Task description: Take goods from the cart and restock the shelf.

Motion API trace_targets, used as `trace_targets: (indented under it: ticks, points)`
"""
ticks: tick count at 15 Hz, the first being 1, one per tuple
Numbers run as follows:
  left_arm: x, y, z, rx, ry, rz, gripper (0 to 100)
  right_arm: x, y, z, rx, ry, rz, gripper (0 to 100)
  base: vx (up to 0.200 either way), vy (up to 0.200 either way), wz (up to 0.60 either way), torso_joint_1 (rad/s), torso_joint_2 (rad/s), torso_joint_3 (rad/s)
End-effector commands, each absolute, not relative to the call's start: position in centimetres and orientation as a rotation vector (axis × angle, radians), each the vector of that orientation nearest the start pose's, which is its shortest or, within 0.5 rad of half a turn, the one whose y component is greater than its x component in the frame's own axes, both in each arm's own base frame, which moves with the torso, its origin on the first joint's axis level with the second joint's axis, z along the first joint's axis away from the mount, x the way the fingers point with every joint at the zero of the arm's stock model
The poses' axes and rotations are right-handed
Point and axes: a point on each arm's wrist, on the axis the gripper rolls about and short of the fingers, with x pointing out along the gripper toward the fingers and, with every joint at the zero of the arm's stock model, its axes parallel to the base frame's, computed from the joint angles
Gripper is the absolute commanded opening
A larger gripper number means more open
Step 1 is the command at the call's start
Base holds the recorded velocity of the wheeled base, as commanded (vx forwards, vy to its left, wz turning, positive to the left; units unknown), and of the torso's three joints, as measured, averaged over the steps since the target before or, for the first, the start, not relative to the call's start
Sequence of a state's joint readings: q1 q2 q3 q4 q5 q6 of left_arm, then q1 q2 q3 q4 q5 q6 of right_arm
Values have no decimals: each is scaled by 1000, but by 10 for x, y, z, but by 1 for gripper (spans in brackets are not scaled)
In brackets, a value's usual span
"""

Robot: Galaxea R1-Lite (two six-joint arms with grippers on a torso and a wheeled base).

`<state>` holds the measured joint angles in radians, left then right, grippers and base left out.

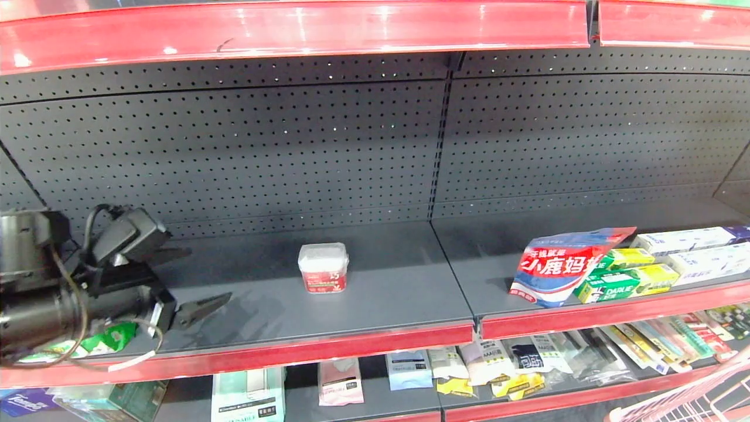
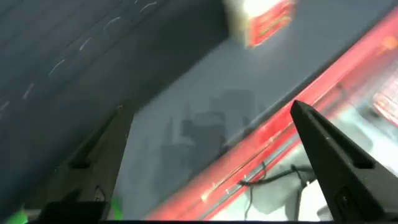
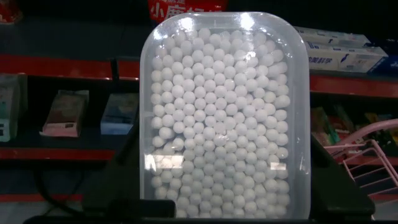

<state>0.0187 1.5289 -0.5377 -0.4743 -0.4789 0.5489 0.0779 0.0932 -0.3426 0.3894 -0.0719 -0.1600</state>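
A small tub with a white lid and red label (image 1: 323, 267) stands upright near the middle of the dark grey shelf (image 1: 387, 293); it also shows in the left wrist view (image 2: 260, 18). My left gripper (image 1: 208, 274) hovers open over the shelf's left part, well to the left of that tub, with nothing between its fingers (image 2: 208, 109). My right gripper (image 3: 227, 186) is shut on a clear tub of small white beads (image 3: 224, 106), its dark fingers pressing on both sides. That tub is held in front of the shelving.
A red and blue pouch (image 1: 562, 266) leans on green and yellow boxes (image 1: 624, 278) at the shelf's right, beside white boxes (image 1: 691, 246). A green packet (image 1: 111, 340) lies under my left arm. Packets fill the lower shelf (image 1: 504, 357). A pink cart (image 1: 691, 398) sits bottom right.
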Motion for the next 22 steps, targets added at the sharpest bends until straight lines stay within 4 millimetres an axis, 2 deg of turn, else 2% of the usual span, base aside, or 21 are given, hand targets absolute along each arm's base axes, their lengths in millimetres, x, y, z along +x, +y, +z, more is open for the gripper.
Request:
trace_targets:
  ticks: [1,2,3,5,8,18,22]
  points:
    - [316,-24,118,409,348,-772,100,-46,-5,130,-172,143,15,0,0,0,0,0,0,0]
    - [329,-36,112,398,348,-838,100,-46,-5,130,-178,143,12,0,0,0,0,0,0,0]
    - [329,-36,112,398,348,-838,100,-46,-5,130,-178,143,12,0,0,0,0,0,0,0]
    - [330,-53,97,368,417,-940,100,-45,-5,128,-186,153,12,0,0,0,0,0,0,0]
    - [339,-66,88,366,416,-992,100,-45,-6,127,-188,155,-3,0,0,0,0,0,0,0]
    - [372,-71,61,415,384,-1051,100,-44,-6,125,-209,165,-16,0,0,0,0,0,0,0]
    - [375,-61,60,381,369,-1070,100,-44,-6,125,-211,168,-16,0,0,0,0,0,0,0]
